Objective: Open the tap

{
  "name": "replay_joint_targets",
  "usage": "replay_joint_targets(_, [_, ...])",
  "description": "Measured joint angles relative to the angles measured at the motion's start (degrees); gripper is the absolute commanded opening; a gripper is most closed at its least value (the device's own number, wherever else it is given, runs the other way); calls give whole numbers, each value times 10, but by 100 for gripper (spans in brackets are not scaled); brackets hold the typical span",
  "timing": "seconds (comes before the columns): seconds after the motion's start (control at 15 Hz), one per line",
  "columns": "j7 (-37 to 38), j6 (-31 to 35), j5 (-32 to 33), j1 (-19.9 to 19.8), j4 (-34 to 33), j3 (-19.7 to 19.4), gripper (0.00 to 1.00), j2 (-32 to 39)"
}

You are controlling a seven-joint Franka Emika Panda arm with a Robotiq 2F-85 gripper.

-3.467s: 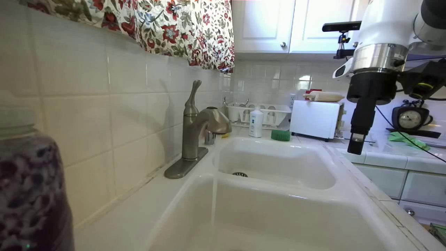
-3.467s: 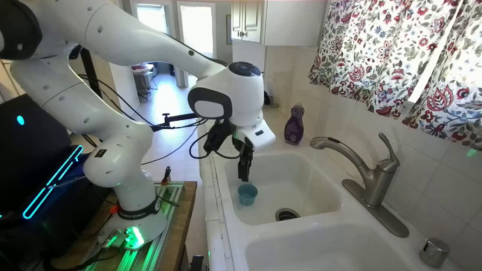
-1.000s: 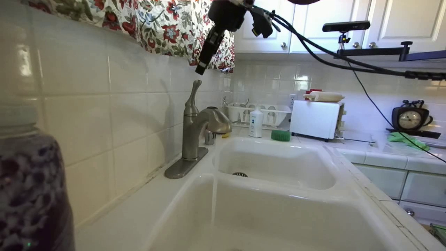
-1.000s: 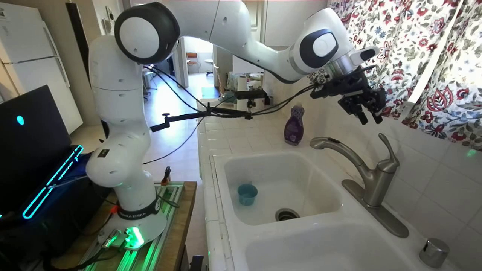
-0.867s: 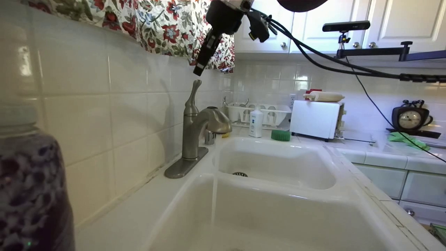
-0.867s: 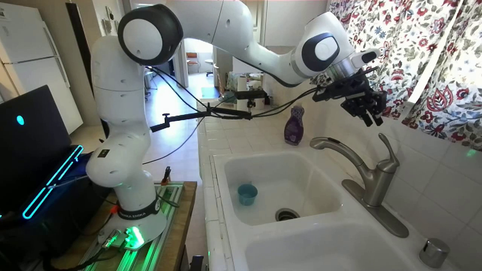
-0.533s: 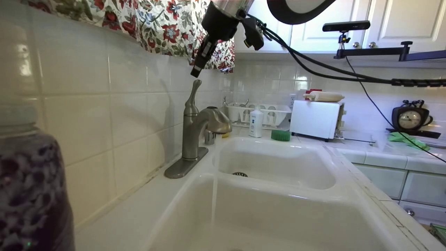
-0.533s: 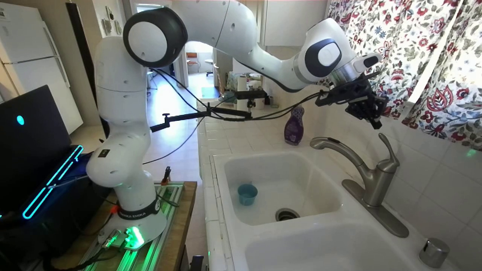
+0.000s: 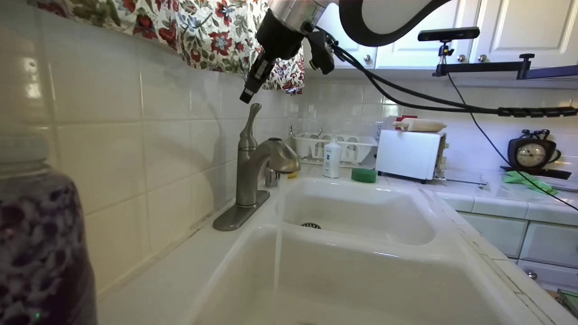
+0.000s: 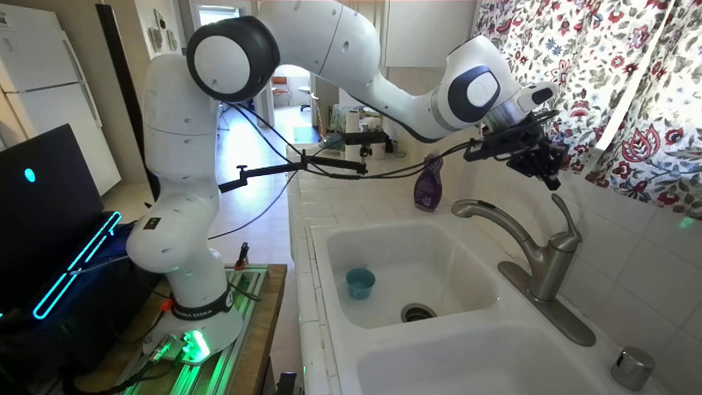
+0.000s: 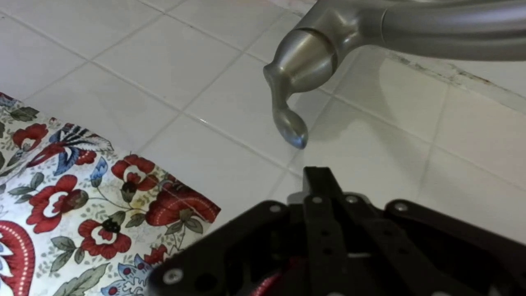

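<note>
A home kitchen, by its look. A white two-bowl sink (image 9: pixel 361 273) is set in a tiled worktop (image 10: pixel 356 203), with a metal tap (image 9: pixel 246 180) at the sink's edge. In an exterior view, beyond the sink are a dish rack (image 9: pixel 360 155), a white bottle (image 9: pixel 332 161), a green brush (image 9: pixel 364 175) and a boxy appliance (image 9: pixel 404 154) topped by a rolling pin (image 9: pixel 422 125), with cupboards (image 9: pixel 524 27) above. A floral curtain (image 10: pixel 587 82) hangs higher than the sink; a fridge (image 10: pixel 55 93) stands well apart from it.
</note>
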State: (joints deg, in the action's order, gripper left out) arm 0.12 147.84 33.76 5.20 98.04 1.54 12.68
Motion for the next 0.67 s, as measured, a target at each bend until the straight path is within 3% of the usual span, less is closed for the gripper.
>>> replay_joint_targets(0.67, [2,10,26,5,-1,-16,0,12])
